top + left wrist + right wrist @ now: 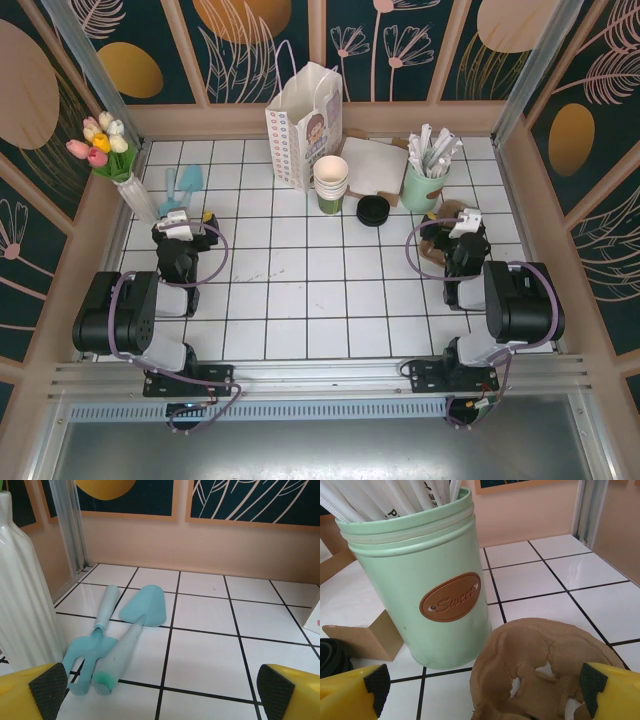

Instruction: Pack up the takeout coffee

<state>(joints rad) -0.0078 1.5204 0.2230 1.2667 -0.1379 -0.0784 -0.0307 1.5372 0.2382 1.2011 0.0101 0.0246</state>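
The takeout coffee's dark-green cup (329,203) stands in front of the white paper bag (305,125), with a stack of cream-white cups (331,177) sitting in it. A black round lid (373,210) (330,657) lies on the tiles just right of it. My left gripper (185,213) (160,700) rests near the left wall, open, holding nothing. On the right, my right gripper (462,214) (482,695) stands open over a brown pulp cup carrier (433,246) (545,670), holding nothing.
A mint-green can of wrapped straws (424,180) (420,580) stands just beyond the right gripper. A flat cardboard piece (372,165) lies behind the lid. Teal garden fork (92,647) and trowel (142,612) lie ahead of the left gripper, beside a white vase (135,195) (20,595) of tulips.
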